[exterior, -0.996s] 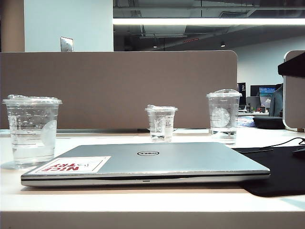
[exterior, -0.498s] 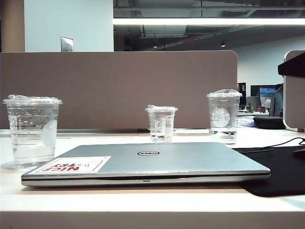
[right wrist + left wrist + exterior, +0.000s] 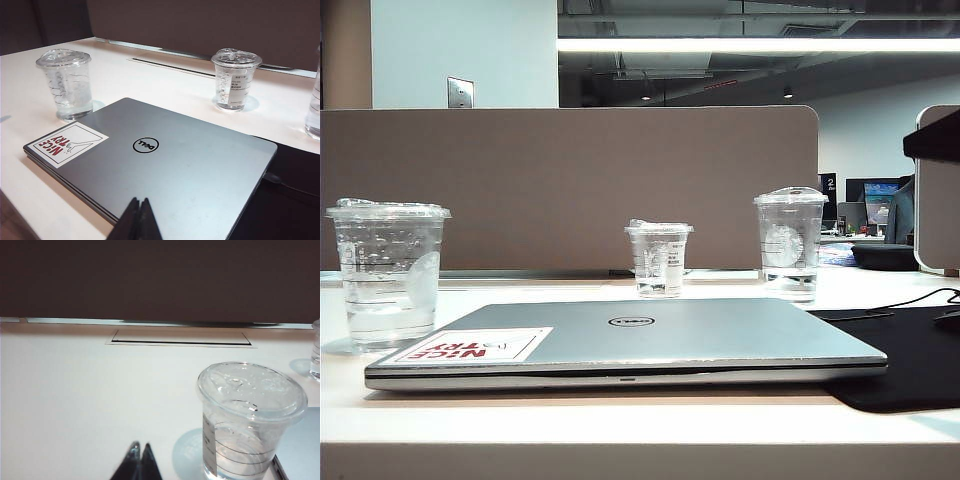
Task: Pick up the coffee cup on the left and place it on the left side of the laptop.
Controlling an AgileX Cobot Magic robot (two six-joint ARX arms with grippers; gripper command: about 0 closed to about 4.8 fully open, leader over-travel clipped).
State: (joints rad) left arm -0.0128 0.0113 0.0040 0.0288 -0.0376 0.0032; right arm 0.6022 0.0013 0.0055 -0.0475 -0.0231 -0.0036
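Observation:
The coffee cup [image 3: 388, 272], clear, wide and flat-lidded with black lines, stands on the white table at the far left, close to the laptop's left corner. It shows too in the left wrist view [image 3: 250, 420] and the right wrist view [image 3: 65, 82]. The silver Dell laptop [image 3: 640, 340] lies shut in the middle, its "NICE TRY" sticker [image 3: 65, 144] near the cup. My left gripper [image 3: 140, 447] is shut and empty, short of the cup and to its side. My right gripper [image 3: 140, 202] is shut and empty off to the right of the laptop [image 3: 165, 160]. Only the right gripper appears in the exterior view.
A small clear cup with a white label [image 3: 659, 258] stands behind the laptop, and a taller domed-lid cup [image 3: 789, 243] to its right. A black mat [image 3: 910, 355] with a cable lies right of the laptop. A brown partition [image 3: 570, 185] closes the table's back edge.

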